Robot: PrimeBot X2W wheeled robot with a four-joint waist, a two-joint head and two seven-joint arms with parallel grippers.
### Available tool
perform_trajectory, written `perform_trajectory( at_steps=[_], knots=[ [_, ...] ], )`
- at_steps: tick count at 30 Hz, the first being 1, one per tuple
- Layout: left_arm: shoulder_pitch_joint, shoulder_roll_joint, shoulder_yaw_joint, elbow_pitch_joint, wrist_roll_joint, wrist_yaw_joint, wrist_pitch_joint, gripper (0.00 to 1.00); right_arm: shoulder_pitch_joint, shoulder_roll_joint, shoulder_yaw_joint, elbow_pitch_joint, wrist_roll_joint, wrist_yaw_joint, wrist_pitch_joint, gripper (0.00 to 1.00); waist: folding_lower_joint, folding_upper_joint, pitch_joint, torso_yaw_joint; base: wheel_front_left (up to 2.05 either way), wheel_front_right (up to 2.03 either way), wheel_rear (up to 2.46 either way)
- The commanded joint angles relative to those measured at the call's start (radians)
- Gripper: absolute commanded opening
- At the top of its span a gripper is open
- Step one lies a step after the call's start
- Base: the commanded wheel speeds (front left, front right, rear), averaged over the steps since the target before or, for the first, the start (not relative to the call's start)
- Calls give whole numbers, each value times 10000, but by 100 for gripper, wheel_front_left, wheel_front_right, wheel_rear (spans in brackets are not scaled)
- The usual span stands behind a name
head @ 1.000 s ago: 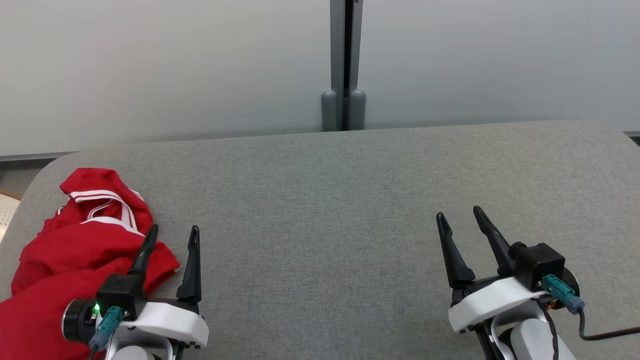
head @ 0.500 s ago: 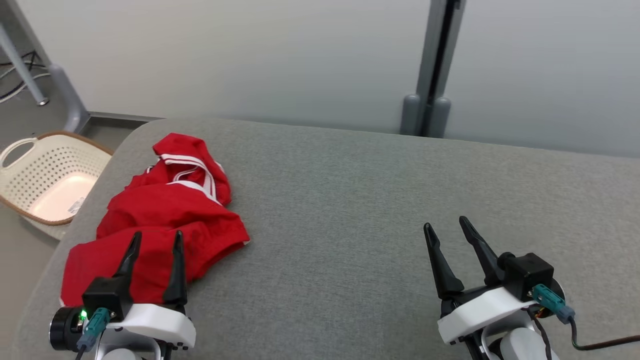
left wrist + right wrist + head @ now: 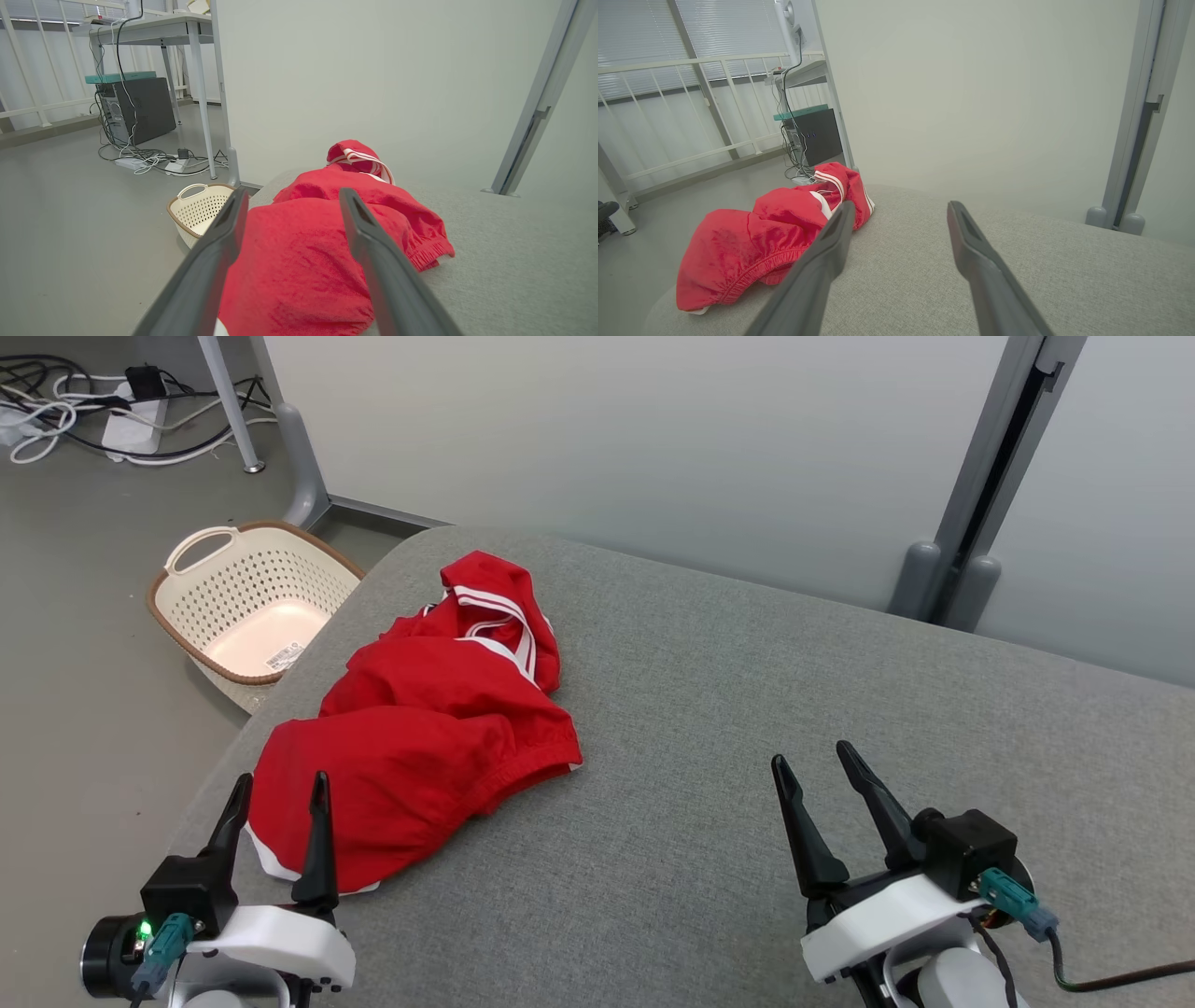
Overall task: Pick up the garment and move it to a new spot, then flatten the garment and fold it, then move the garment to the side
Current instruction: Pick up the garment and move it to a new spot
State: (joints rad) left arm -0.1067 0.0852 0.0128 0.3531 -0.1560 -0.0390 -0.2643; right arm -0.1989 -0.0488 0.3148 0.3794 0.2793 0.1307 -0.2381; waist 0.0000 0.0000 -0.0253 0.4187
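Note:
A crumpled red garment [image 3: 429, 728] with white stripes lies on the left end of the grey padded table [image 3: 747, 709]. My left gripper [image 3: 280, 784] stands open just before the garment's near edge, and in the left wrist view the garment [image 3: 317, 247] fills the space beyond the two fingers. My right gripper [image 3: 812, 761] is open over bare table at the lower right, well apart from the cloth. The right wrist view has the garment [image 3: 770, 233] to the left of its fingers.
A cream perforated laundry basket [image 3: 245, 602] sits on the floor beside the table's left end. Cables and a power strip [image 3: 121, 425] lie on the floor behind it, near table legs. A pale wall and a grey post [image 3: 990, 485] back the table.
The head view has swung left, bringing the basket and floor into sight and shifting the garment toward the middle. Both grippers stay open, the left now nearer the garment's edge.

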Motion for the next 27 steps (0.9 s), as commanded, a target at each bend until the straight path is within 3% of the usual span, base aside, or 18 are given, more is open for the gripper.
perform_trajectory(
  at_steps=[1,9,17,22,27],
  knots=[
    [20,53,-1,-40,-43,34,14,100,-36,-29,10,30,23,0,-71,100,0,0,-19,73,0,0,0],
    [-334,314,-6,-256,-387,-213,839,100,-151,-29,124,146,71,0,-101,100,0,0,57,-79,0,0,0],
    [-1244,962,-376,-493,-1185,-738,3625,100,-375,-65,203,184,-34,0,11,100,0,0,500,-636,0,0,0],
    [-2256,1409,-451,-277,-1629,-808,5159,100,-573,-110,259,78,-126,0,94,100,0,0,986,-1012,0,0,0],
    [-3031,1716,-781,860,-2107,-890,6338,100,-838,-145,344,26,-203,0,193,100,0,0,1572,-1490,0,0,0]
  ],
)
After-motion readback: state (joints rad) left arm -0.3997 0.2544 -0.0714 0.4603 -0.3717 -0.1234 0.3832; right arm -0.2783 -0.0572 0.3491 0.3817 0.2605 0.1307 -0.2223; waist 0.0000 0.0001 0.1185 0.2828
